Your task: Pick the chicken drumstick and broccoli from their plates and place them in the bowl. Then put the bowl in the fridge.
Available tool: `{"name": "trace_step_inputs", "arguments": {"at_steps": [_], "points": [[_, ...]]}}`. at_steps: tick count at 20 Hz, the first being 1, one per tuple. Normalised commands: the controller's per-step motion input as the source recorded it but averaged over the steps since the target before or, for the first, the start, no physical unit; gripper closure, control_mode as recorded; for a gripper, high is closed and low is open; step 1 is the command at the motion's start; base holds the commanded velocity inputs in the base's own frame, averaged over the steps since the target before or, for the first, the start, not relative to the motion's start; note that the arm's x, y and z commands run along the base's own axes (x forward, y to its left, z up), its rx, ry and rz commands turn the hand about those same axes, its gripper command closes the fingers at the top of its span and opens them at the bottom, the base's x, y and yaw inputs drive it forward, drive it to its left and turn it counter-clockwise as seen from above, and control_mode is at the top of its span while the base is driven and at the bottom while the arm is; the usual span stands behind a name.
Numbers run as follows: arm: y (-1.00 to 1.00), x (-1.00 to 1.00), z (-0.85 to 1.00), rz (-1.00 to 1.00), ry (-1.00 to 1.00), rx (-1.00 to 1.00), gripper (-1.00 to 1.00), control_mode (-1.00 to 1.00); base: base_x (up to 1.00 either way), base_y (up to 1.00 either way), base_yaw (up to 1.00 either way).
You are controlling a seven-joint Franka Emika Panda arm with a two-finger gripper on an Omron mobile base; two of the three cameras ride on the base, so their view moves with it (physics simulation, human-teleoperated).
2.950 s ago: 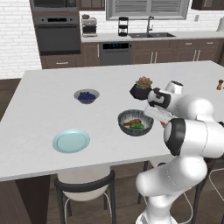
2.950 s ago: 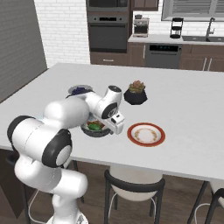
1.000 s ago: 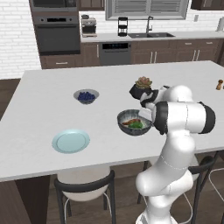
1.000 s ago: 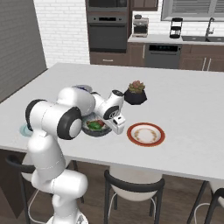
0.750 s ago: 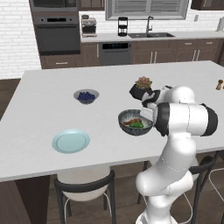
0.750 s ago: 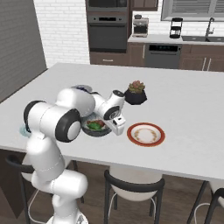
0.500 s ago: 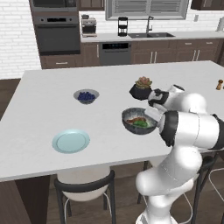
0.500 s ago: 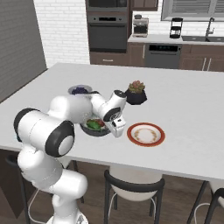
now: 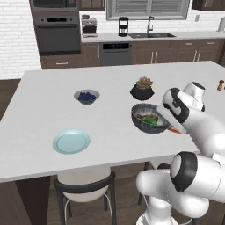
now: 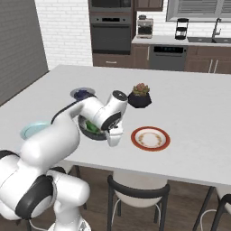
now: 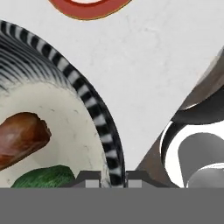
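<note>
The bowl [image 9: 150, 117] has lifted slightly off the tabletop [image 9: 88, 118]; the hand view shows the pincer [image 11: 111, 178] clamped on its rim, drumstick [image 11: 19, 136] and broccoli [image 11: 48, 177] inside.

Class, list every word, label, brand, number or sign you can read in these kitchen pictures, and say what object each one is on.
None can be read.
The bowl, the red-rimmed plate and the blue plate carry patterns or plain colour, no writing.
The oven and the dishwasher have control strips too small and blurred to read.
</note>
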Motion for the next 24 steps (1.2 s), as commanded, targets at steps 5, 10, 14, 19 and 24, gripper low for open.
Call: {"name": "trace_step_inputs", "arguments": {"at_steps": [5,10,14,19,24], "points": [[0.0,-0.61,0.64,-0.36,0.14,0.0,1.0,-1.0,0.0,0.0,0.0],[0.06,-0.56,0.79,-0.29,-0.09,-0.06,1.0,-1.0,0.0,0.0,0.0],[0.24,-0.71,0.76,-0.19,-0.21,-0.09,1.0,-1.0,0.0,0.0,0.0],[0.25,-0.79,0.55,-0.13,-0.19,-0.04,1.0,-1.0,0.0,0.0,0.0],[0.28,-0.87,0.54,-0.13,-0.27,-0.08,1.0,-1.0,0.0,0.0,0.0]]}}
